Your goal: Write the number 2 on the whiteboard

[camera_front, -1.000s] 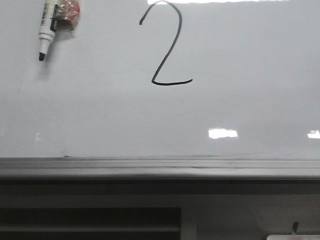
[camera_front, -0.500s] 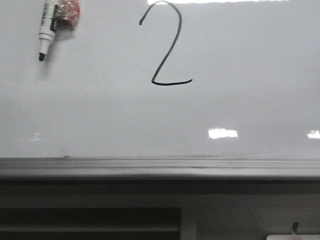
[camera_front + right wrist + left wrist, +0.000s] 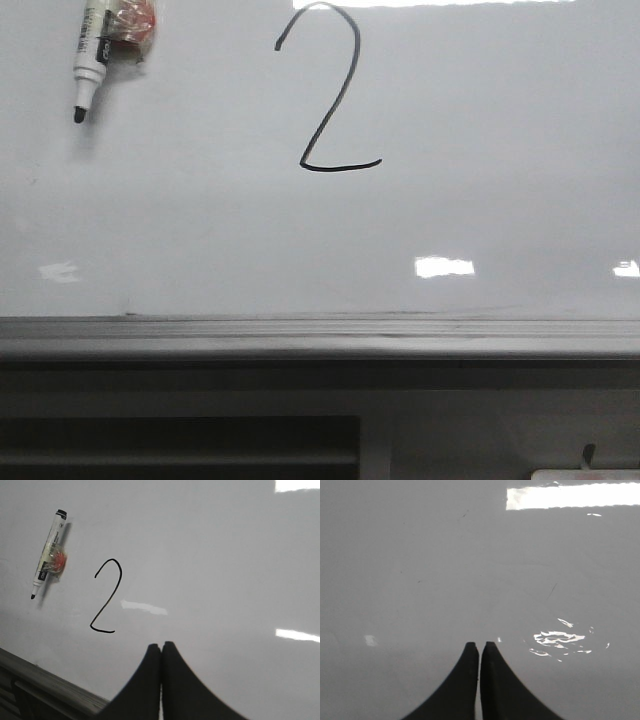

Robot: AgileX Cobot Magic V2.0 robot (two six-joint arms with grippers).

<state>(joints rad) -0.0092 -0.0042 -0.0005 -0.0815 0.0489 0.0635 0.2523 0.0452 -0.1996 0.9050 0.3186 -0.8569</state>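
Note:
A thin black number 2 (image 3: 330,90) (image 3: 106,596) is drawn on the glossy pale whiteboard (image 3: 480,150) (image 3: 215,555) (image 3: 445,570). A white marker with a black tip (image 3: 88,60) (image 3: 47,555) lies on the board left of the digit, with a reddish clear-wrapped piece (image 3: 130,25) against it. My left gripper (image 3: 479,646) is shut with nothing in it, over bare board. In the right wrist view my right gripper (image 3: 161,646) is shut and empty, a short way from the digit's base line. Neither gripper shows in the front view.
A grey ledge (image 3: 320,335) (image 3: 45,680) runs along the board's near edge. Below it sits a dark slatted panel (image 3: 180,445). Bright light reflections (image 3: 445,267) lie on the board.
The marker, the digit and the reflections have shifted slightly left in the front view. The digit looks unchanged.

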